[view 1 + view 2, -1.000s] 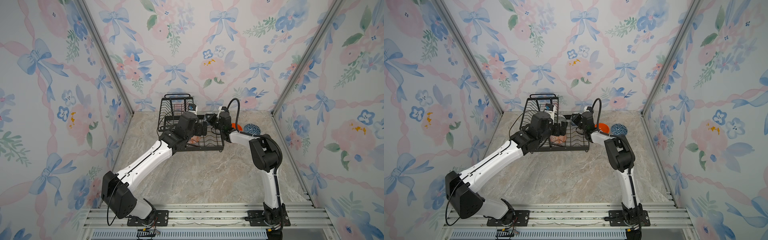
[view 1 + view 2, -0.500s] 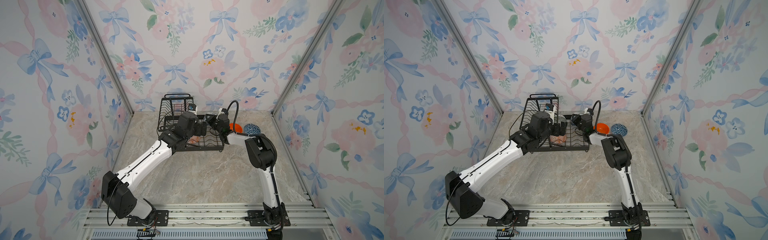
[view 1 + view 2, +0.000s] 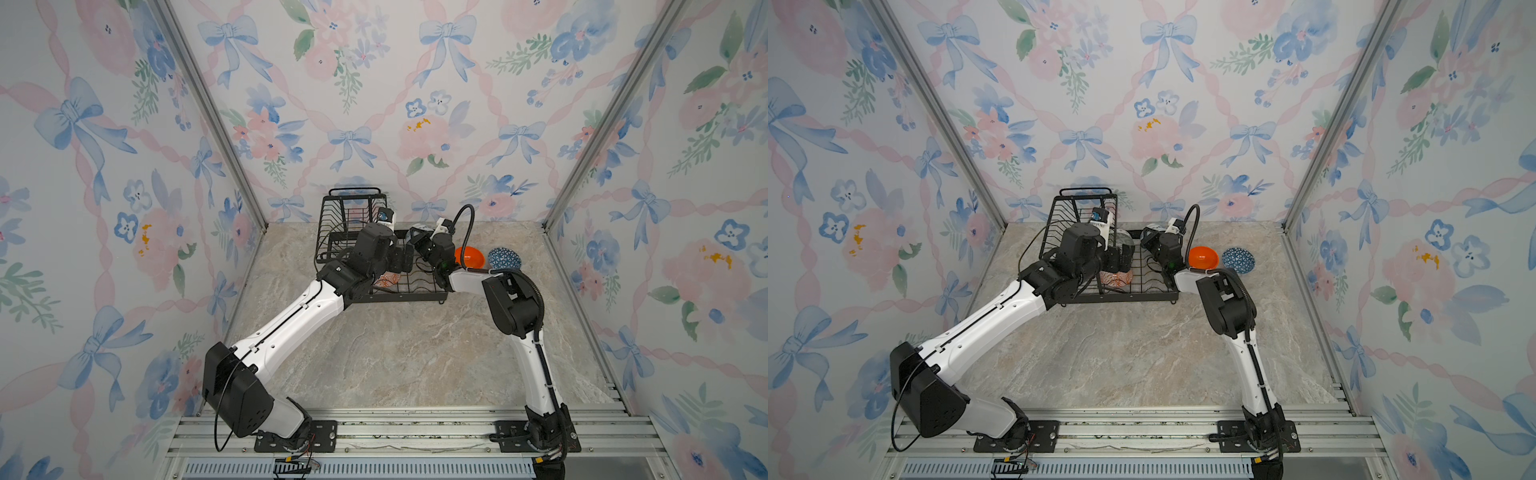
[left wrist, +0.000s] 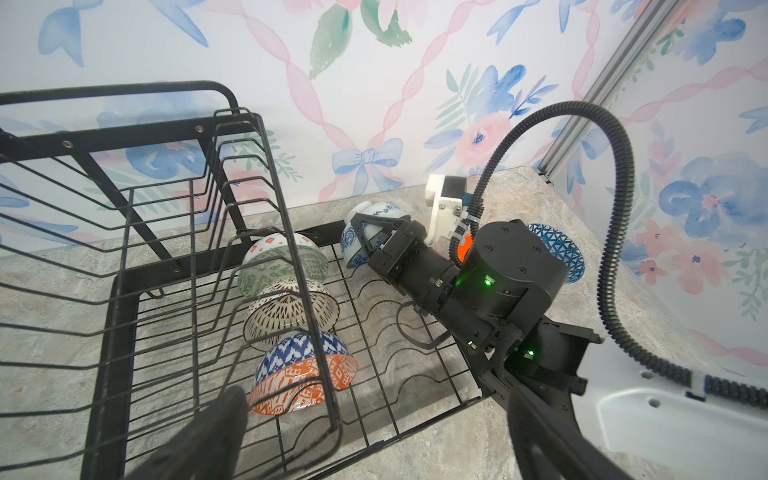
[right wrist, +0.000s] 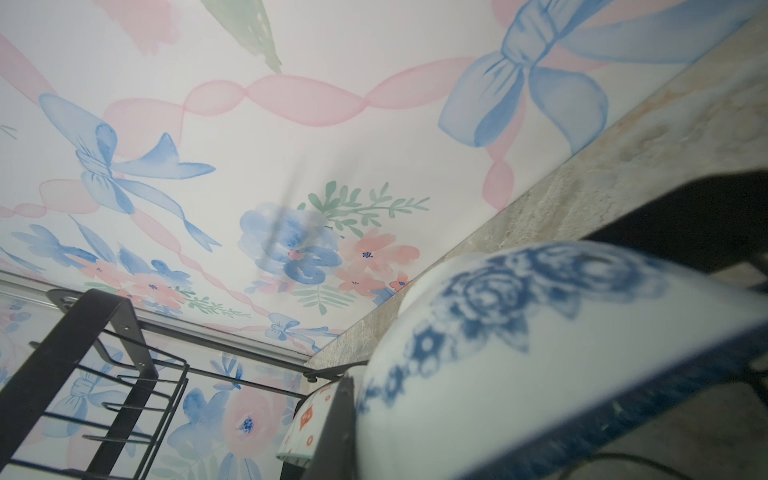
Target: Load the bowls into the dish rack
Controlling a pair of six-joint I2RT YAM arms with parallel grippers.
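Wide open and empty, the left gripper hangs over the near part of the black wire dish rack, above its lower tray. From my seat the left wrist view shows three bowls tipped on their sides in a row in the tray's wavy slots. Nearest is the orange-and-white patterned bowl with a blue band. Behind it is the white bowl with brown lattice, then the grey-green patterned bowl. Each sits just beside the next.

Further back, at the tray's far right end, the right gripper is clamped on the rim of the blue-and-white floral bowl, which it holds tilted. I cannot tell whether that bowl touches the wires.

The rack's upper basket rises on the far left and holds no bowl that I can see. To the right of the rack, two bowls sit side by side on the marble-look tabletop near the back wall. The plain glossy orange bowl is nearer the rack, and the blue geometric bowl lies beyond it.
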